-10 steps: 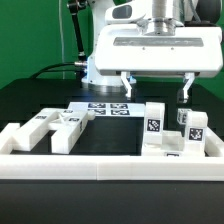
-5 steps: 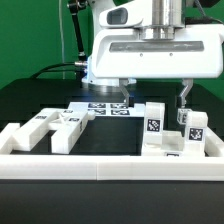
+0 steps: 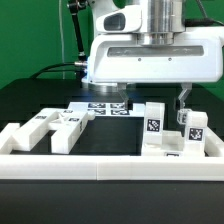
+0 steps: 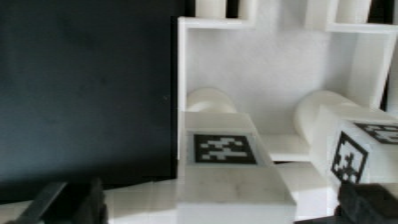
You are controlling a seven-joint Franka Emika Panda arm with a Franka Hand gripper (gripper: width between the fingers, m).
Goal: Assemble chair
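In the exterior view, the chair was in pieces on the black desk (image 3: 40, 95). The slab (image 3: 180, 153) serves here as the landmark. It lay low on the exterior view's right, and two tagged blocks (image 3: 154, 122) stood upright at it, one toward each end. Each block showed a black-and-white square tag to the camera. The long border rail (image 3: 100, 166) ran just in front of the slab; whether the two touched could not be told. The loose chair parts (image 3: 55, 128) lay well apart from the slab, toward the exterior view's left, close behind the same rail. The marker board (image 3: 105, 107) lay flat behind the slab and to its left, between the two groups of parts. The white arm (image 3: 150, 50) hung above the slab. The claw (image 3: 150, 97) reached down over the slab with its two tips wide apart and nothing held between them. One tip came down behind the blocks, near the one further to the exterior view's right. The other tip was above the marker board's edge.

In the wrist view, the slab filled most of the picture as a pale surface, with bare dark desk alongside it. Both blocks sat on it side by side, tags up toward the camera. The dark fingers (image 4: 71, 203) showed at the picture's edge, one beside the slab over the desk and one at the near end of the right block. They were spread apart and gripped no part.
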